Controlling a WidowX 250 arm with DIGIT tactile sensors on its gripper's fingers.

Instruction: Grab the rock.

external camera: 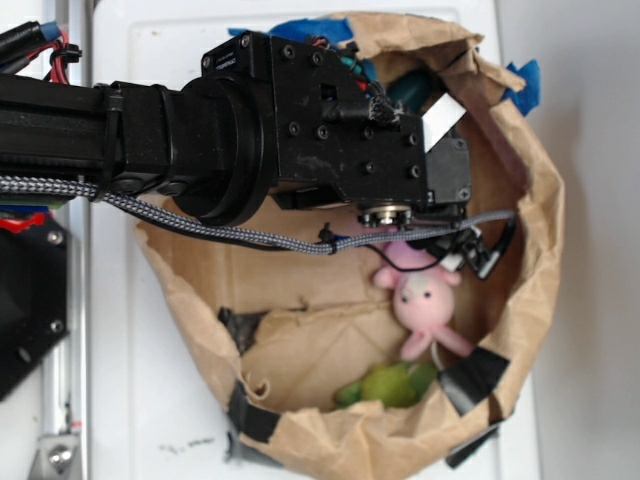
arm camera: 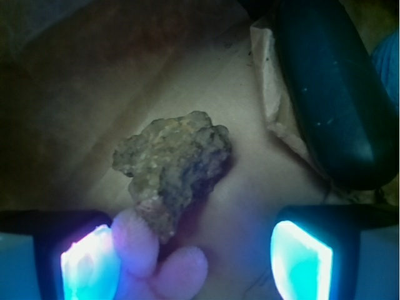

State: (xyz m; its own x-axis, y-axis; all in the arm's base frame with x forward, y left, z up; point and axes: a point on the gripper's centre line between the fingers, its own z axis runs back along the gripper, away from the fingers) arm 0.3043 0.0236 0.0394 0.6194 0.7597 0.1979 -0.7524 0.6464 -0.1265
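The rock [arm camera: 175, 164], a lumpy brown-grey stone, lies on brown paper in the middle of the wrist view. My gripper [arm camera: 195, 251] is open just short of it, the glowing pads [arm camera: 89, 262] standing wide apart at the bottom corners. The rock's lower tip reaches the gap near the left pad. Two pink feet of the plush [arm camera: 164, 265] poke up between the fingers, touching that tip. In the exterior view the arm [external camera: 300, 130] covers the rock.
The brown paper bag [external camera: 535, 260] has crumpled walls all round. A dark green cucumber-shaped toy [arm camera: 331, 94] lies right of the rock. The pink plush [external camera: 427, 305] and a light green toy [external camera: 392, 385] lie near the bag's front wall.
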